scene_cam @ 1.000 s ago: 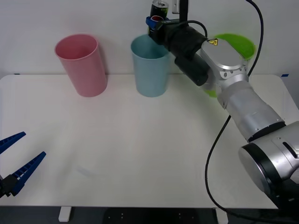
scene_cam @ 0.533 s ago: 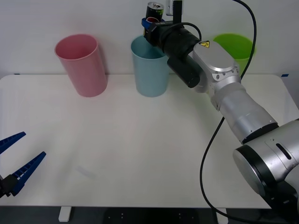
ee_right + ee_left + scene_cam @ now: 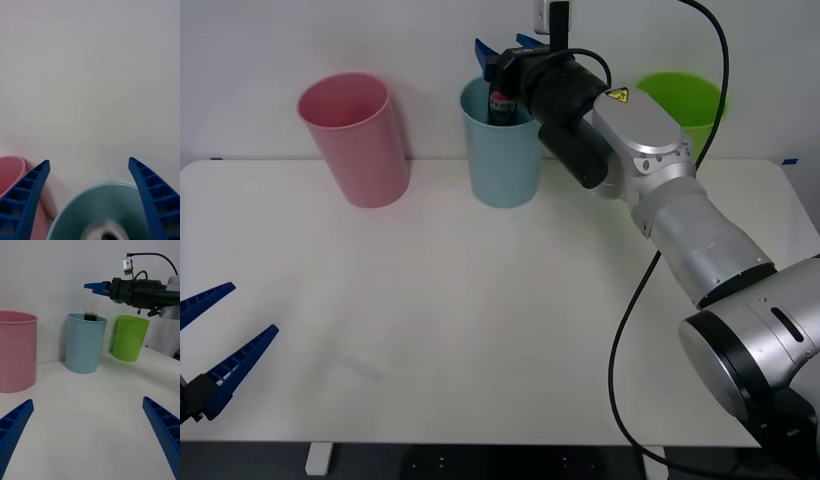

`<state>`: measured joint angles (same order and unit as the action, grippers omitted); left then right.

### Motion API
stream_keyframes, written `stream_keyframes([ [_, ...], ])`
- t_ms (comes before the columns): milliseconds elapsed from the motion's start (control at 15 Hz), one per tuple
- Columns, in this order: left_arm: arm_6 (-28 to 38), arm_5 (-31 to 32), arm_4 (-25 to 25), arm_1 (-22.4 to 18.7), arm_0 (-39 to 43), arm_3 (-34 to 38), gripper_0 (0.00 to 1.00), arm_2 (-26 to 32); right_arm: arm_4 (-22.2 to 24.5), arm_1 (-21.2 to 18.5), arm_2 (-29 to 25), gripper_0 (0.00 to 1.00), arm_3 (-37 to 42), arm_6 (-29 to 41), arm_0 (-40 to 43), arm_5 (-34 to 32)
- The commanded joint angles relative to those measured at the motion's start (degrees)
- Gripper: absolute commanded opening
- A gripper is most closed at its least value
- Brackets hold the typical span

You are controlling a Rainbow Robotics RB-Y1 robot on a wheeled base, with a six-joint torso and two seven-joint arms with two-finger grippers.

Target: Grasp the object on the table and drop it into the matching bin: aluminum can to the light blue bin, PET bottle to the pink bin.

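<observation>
The small dark aluminum can [image 3: 500,105] with its red and white label is dropping through the mouth of the light blue bin [image 3: 505,165], free of any grip. My right gripper [image 3: 502,45] hangs open just above that bin's rim. In the right wrist view the can's silver top [image 3: 107,233] shows inside the light blue bin [image 3: 73,204], below my right gripper [image 3: 88,162]. From the left wrist view the can [image 3: 90,316] is a blur at the rim of the light blue bin [image 3: 84,348]. The pink bin [image 3: 358,140] stands to the left.
A lime green bin [image 3: 682,95] stands behind the right arm at the back right. My left gripper [image 3: 248,310] waits open high over the front left of the white table [image 3: 480,300]. All three bins line the table's far edge by the wall.
The right gripper, shut on the can above the blue bin before, has opened, and the can has fallen from between the fingers into the bin's mouth. The left arm has not moved.
</observation>
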<state>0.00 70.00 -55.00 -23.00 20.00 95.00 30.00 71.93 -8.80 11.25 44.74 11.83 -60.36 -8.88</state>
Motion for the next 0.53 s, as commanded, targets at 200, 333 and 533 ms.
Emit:
stream_keyframes([
  [200,0.0,0.0,0.0,0.0,0.0,0.0,1.0,0.0,0.0,-0.3,0.0,1.0,0.1,-0.4,0.1,-0.5],
  [333,0.0,0.0,0.0,0.0,0.0,0.0,1.0,0.0,-0.5,-1.0,0.0,1.0,0.1,-0.4,0.2,-1.7],
  [533,0.0,0.0,0.0,0.0,0.0,0.0,1.0,0.0,-2.9,-3.5,0.1,1.0,1.8,-0.1,2.1,-7.5],
])
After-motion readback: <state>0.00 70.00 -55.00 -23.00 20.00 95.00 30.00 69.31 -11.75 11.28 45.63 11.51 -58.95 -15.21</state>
